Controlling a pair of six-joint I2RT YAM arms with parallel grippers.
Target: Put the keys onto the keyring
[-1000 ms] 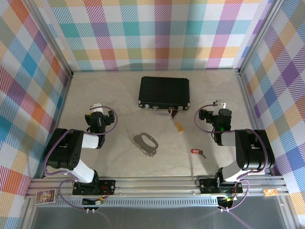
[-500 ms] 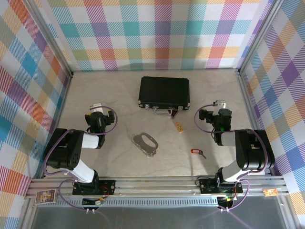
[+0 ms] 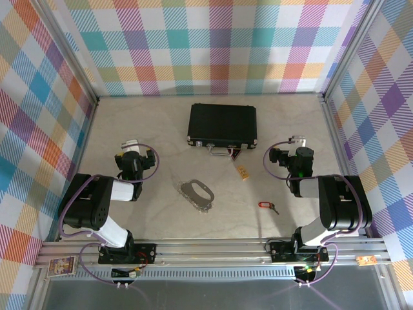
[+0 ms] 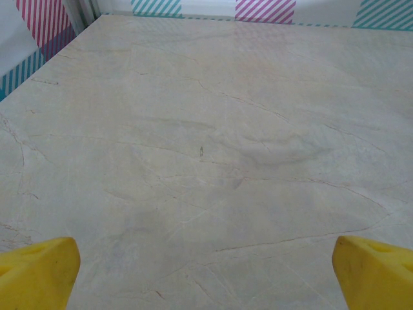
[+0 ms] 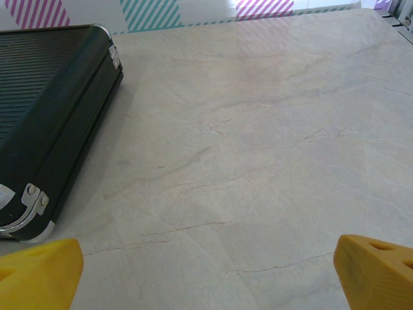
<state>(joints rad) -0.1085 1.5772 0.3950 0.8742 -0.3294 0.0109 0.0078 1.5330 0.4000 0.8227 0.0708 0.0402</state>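
The keys [image 3: 265, 206], a small silver key with a red oblong head, lie on the table at the front right, in front of my right arm. The keyring [image 3: 197, 193], a flat grey metal oval loop with a bumpy edge, lies near the middle front. My left gripper [image 3: 131, 146] rests folded back at the left, well to the left of the keyring. Its yellow fingertips [image 4: 35, 271] stand wide apart over bare table, so my left gripper [image 4: 206, 278] is open with nothing in it. My right gripper [image 3: 296, 143] is behind the keys, and in its wrist view my right gripper [image 5: 206, 274] is open and holds nothing.
A black case [image 3: 222, 124] with a metal handle lies at the back centre, and its corner [image 5: 45, 116] sits left of the right fingers. A small yellow-orange tag [image 3: 242, 172] lies just in front of it. Plaid walls enclose the table on three sides.
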